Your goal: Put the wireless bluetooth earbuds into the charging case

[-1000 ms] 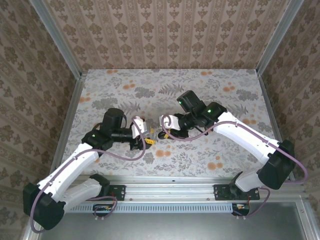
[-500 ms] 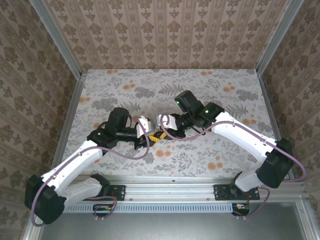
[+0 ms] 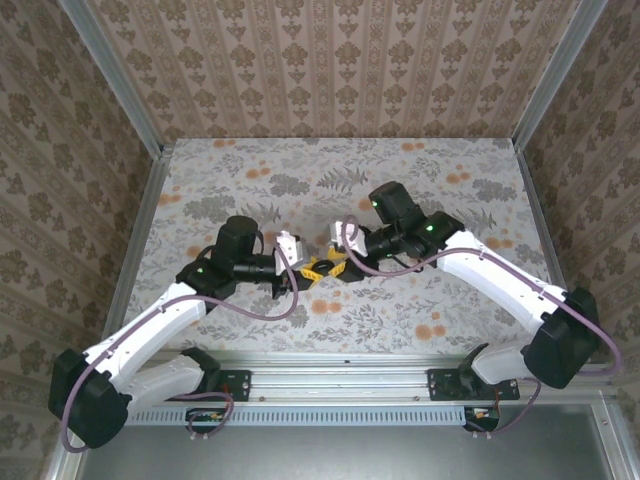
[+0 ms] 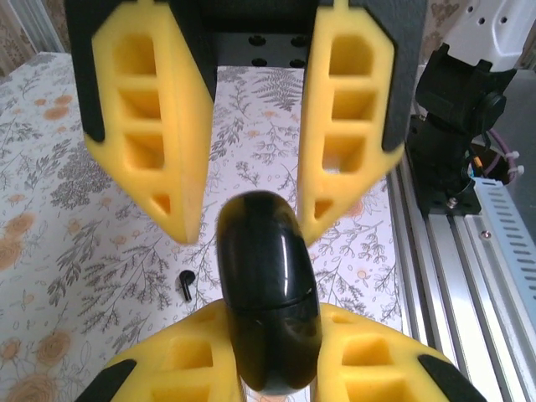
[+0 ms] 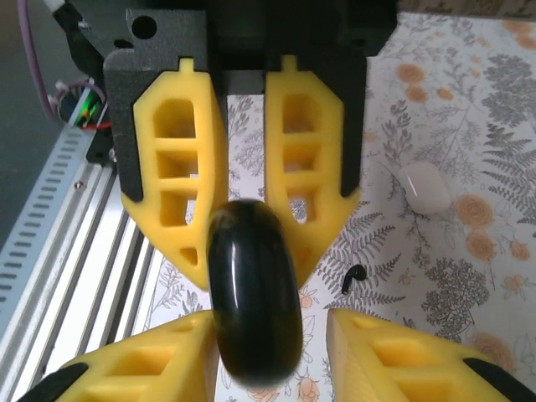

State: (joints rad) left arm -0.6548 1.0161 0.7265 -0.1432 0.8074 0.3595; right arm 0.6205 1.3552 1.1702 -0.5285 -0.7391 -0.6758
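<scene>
Item: two-arm bench, one moment. Nearest the viewer, a metal rail (image 3: 340,385) runs along the table's front edge and carries both arm bases. From there the arms reach inward and meet tip to tip above the middle of the flower-patterned table (image 3: 400,170). Left gripper (image 4: 270,327): yellow fingers clamped together on a black disc (image 5: 254,293), the charging case, one finger against each flat side. The disc is glossy and rounded, with a thin seam running round it, and is held on edge clear of the table. Right gripper (image 5: 268,322): faces the left one, its yellow fingers (image 4: 142,142) parted on either side of the disc's free end. A strip of table shows between the disc and one finger, so no grip on this side. On the table under the grippers lies a small black hooked piece (image 5: 355,277), loose and touching nothing; what it is cannot be told at this size. Other object (image 5: 427,186): a white, glossy, rounded pebble lying on the table beyond the black piece, on the side away from the rail. It is apart from both grippers and from the disc, with nothing on or against it. Farthest back, patterned wall panels (image 3: 330,60) close in the table.
</scene>
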